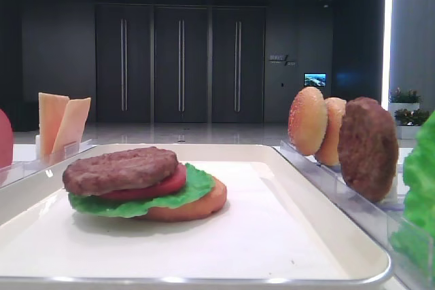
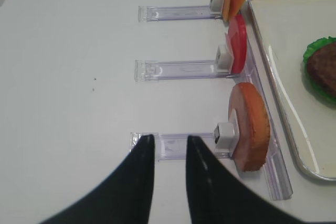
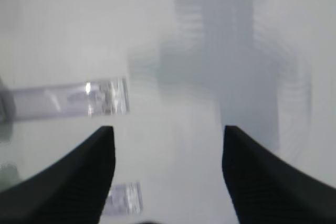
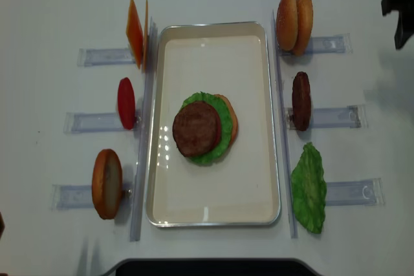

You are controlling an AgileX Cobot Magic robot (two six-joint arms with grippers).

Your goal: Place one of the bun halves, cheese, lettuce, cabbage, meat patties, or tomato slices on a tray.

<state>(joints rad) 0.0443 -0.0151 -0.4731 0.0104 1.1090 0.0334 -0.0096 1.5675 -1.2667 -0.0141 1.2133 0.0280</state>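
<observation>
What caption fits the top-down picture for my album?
A meat patty tops lettuce and a bun half on the white tray.

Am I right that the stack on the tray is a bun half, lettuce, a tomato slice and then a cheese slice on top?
Not quite: the top layer is a meat patty, not cheese. The high exterior view shows the bun half, lettuce and tomato slice under it on the tray; the cheese stands in its rack beside the tray.

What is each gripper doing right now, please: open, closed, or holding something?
Left gripper: mostly closed, holding nothing, above a clear rack.
Right gripper: open, holding nothing, over the white table.
</observation>
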